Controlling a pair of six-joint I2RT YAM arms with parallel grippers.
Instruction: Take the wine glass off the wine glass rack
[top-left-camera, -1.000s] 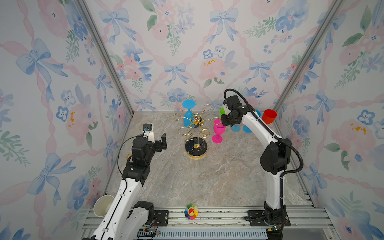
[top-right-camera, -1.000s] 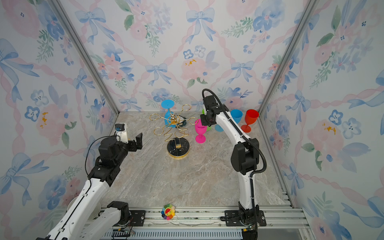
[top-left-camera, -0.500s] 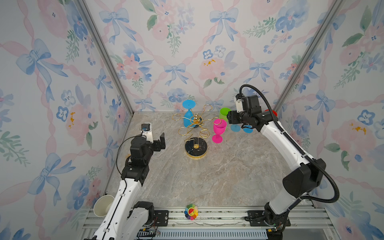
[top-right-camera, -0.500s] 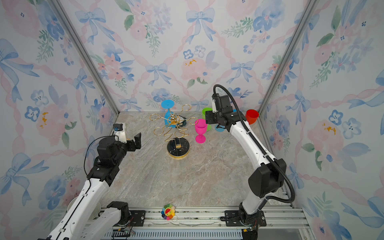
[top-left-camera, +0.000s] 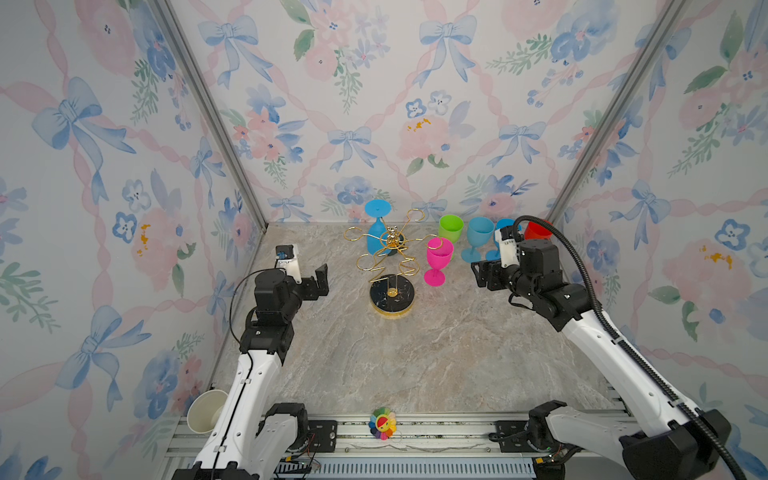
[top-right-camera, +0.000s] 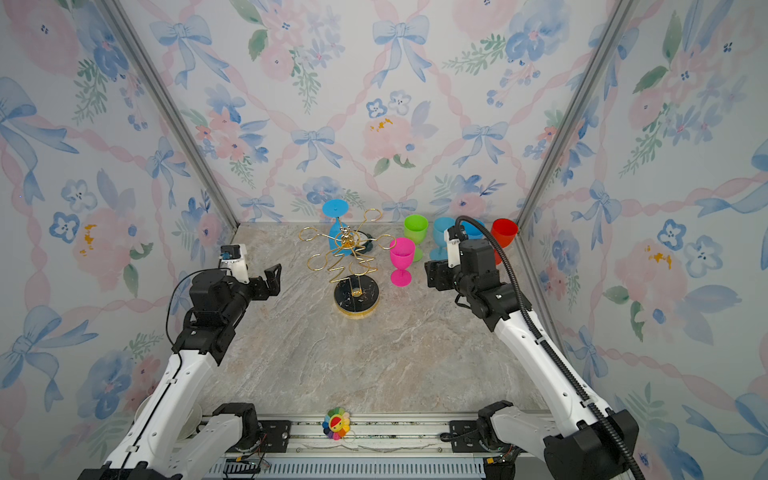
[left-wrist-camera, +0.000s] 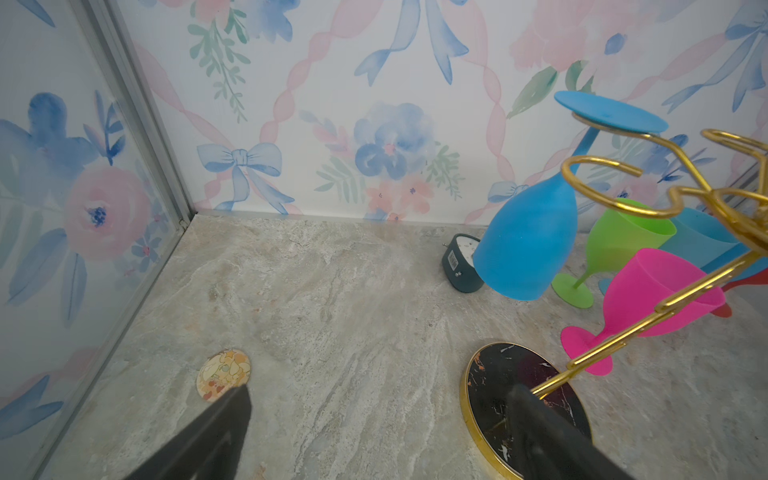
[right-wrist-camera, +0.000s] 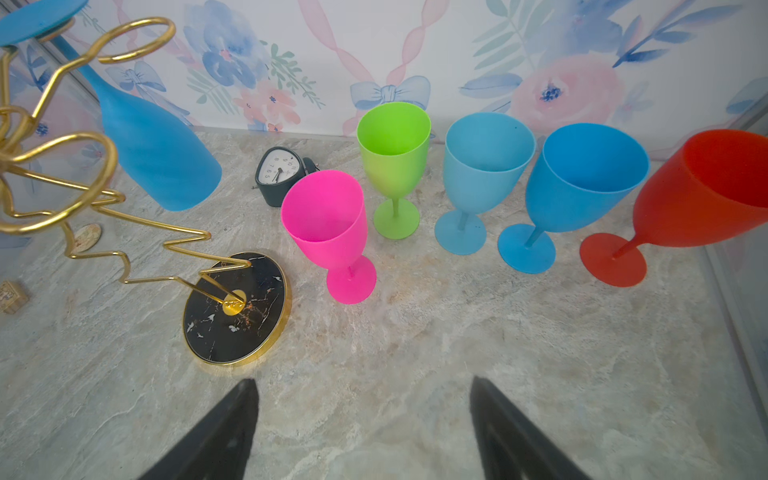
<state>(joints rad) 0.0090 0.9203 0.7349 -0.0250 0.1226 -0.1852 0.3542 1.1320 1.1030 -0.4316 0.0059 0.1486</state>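
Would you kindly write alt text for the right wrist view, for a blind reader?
Five upright wine glasses, pink, green, pale blue, mid-blue and red, stand on a marble table beside a gold rack holding one inverted blue glass. The right gripper is open.

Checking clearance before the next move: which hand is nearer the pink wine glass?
Right. The open right hand sits just beside the pink wine glass, apart from it; the open left hand is across the rack, on its far side.
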